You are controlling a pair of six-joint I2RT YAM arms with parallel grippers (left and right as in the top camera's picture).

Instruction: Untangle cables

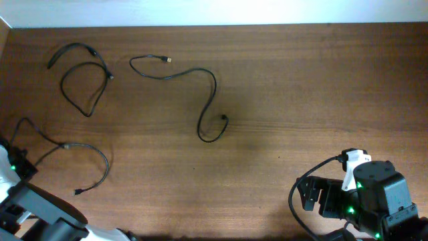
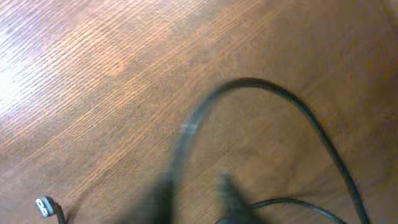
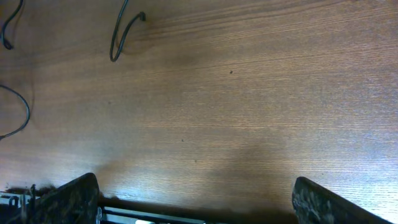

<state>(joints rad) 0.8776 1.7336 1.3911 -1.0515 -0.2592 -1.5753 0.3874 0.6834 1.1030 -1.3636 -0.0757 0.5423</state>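
Observation:
Three thin black cables are spread apart over the wooden table. One is looped at the far left. One snakes across the middle, and its hooked end shows in the right wrist view. One hangs at the near left from my left gripper. In the left wrist view this cable arcs just ahead of my left gripper, whose fingers are blurred and slightly apart. A plug end lies at the lower left. My right gripper is open and empty over bare wood at the near right.
The table's far edge meets a white wall. Thicker black wires of the right arm loop beside it.

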